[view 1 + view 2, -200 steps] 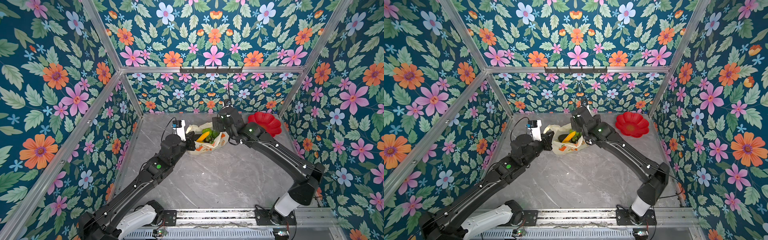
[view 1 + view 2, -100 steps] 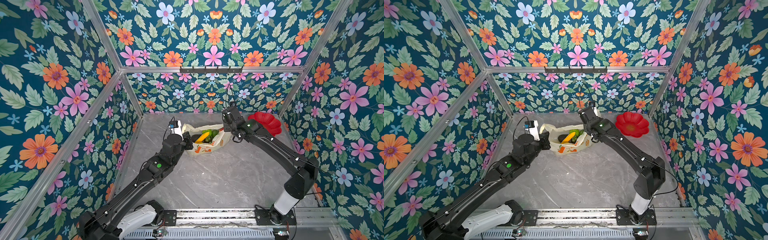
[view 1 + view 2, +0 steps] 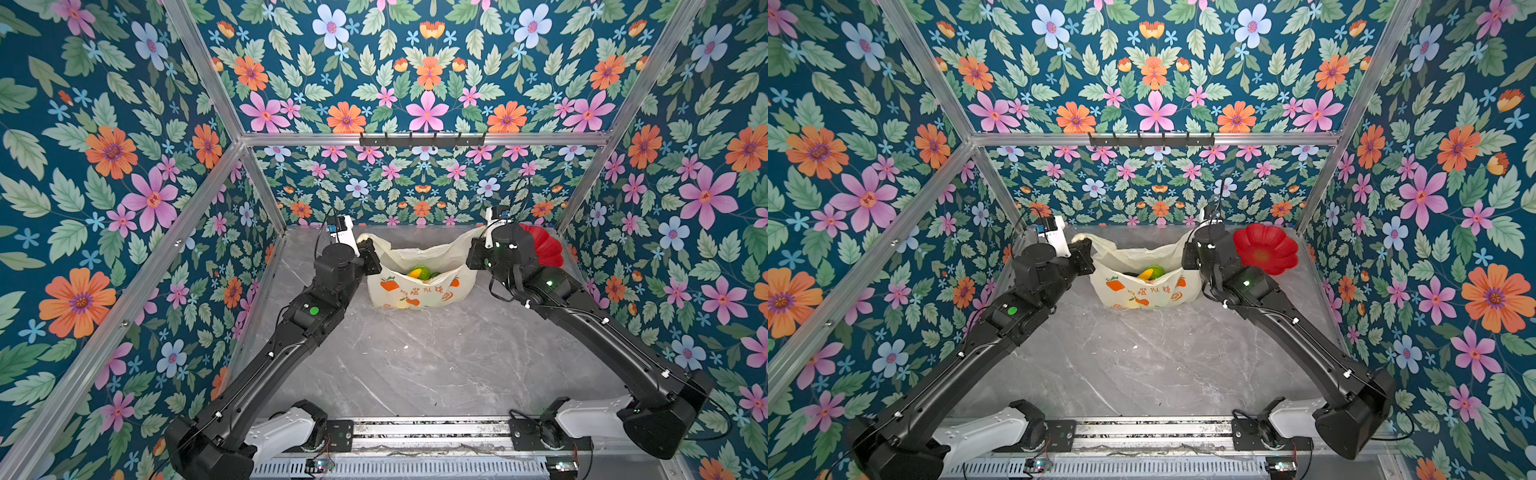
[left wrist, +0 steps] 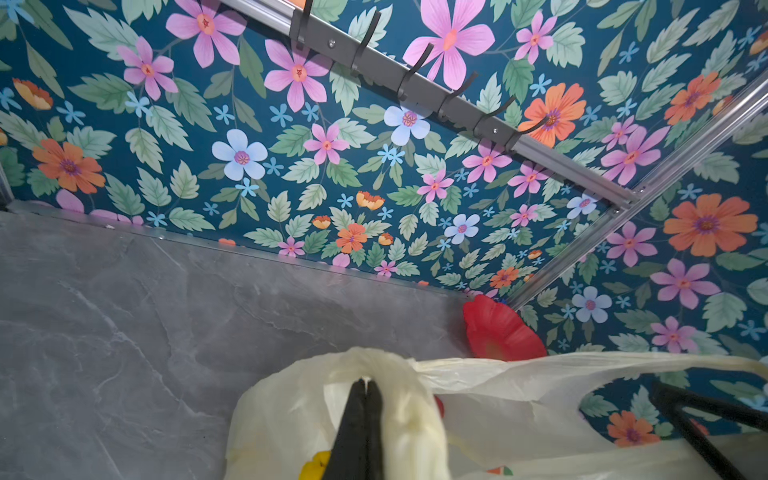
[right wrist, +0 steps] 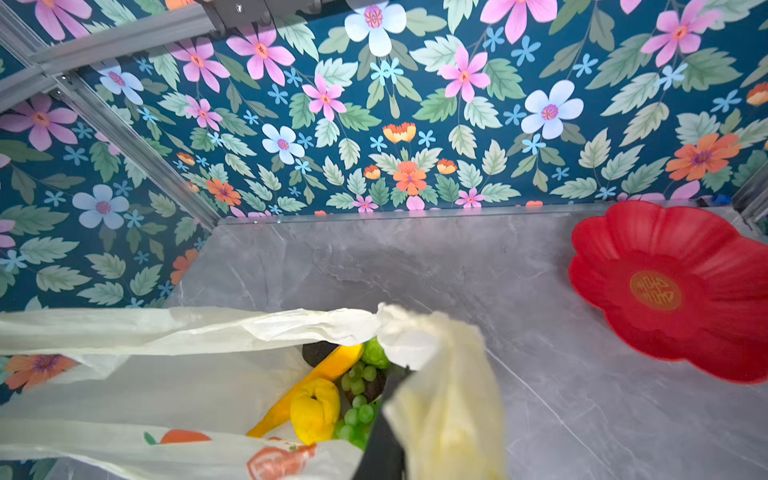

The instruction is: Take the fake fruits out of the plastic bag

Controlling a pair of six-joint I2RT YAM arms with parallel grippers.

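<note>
The fake fruits (image 5: 332, 390) lie heaped in the bottom of the plastic bag (image 3: 419, 286), which stands on the grey marbled table (image 3: 415, 357) near its far edge, between the two arms. Its mouth is stretched wide.

To the right of the bag, close to the far right corner, sits a glossy red flower-shaped plate (image 3: 1264, 249). In a top view the right arm's wrist covers part of it. A grey hook rail (image 3: 422, 139) runs along the flowered back wall, well above. The rest of the table in front of the bag is bare. Over the fruits, only the bag's own film stands in the way: its near wall rises in front of them and the far rim sags behind.

The left claw (image 4: 365, 384) is clenched on the left handle loop (image 4: 374, 365), its dark fingers pressed together with the film bunched over their tips. The right claw (image 5: 392, 382) is clenched on the right handle loop (image 5: 399, 332), the film wadded at its tip. The fruits sit low between the two claws, touching neither.

The bag is thin, crinkled and cream-yellow, with orange fruit prints and red lettering on its near side. Inside show a yellow banana (image 5: 307, 382), a lumpy yellow fruit (image 5: 314, 409), green grapes (image 5: 357, 411), a bumpy lime-green fruit (image 5: 374, 353) and a dark avocado (image 5: 318, 351).
</note>
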